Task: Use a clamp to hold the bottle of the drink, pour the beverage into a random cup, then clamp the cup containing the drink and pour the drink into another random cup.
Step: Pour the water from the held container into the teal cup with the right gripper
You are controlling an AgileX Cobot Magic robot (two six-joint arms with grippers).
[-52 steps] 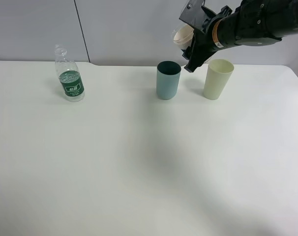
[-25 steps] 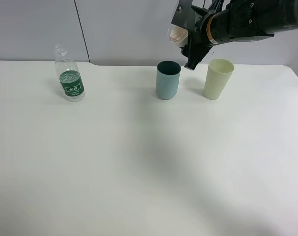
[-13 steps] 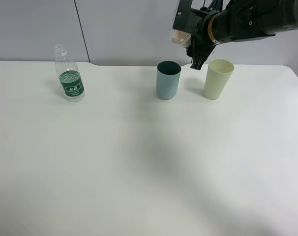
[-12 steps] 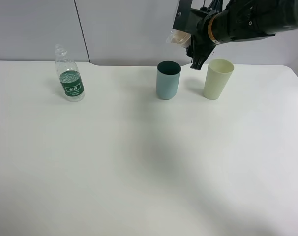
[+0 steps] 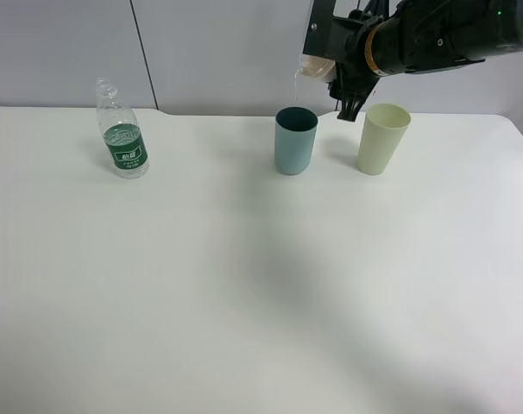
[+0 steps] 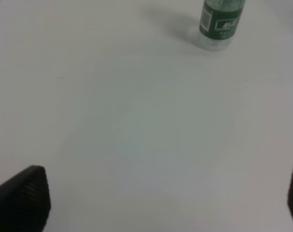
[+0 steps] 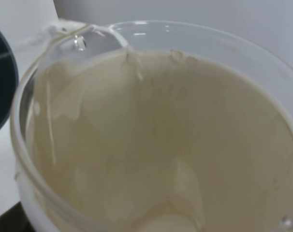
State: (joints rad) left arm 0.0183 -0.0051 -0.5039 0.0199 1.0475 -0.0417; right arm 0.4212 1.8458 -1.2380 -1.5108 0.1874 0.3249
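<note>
High view: my right tool (image 5: 334, 71) clamps the short cup (image 5: 313, 64), tipped above the teal cup (image 5: 295, 141), and a thin stream of drink (image 5: 296, 86) drops toward it. The bottle (image 5: 123, 138) stands far left on the surface (image 5: 244, 285). Left wrist: my left tool (image 6: 158, 203) is wide and holds nothing. Right wrist: the short cup's beige inside fills the view.

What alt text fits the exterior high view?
The right gripper tilts a cup above the teal cup, a thin stream falling toward it. A pale green cup stands right of it, a bottle far left, on a white table.
</note>
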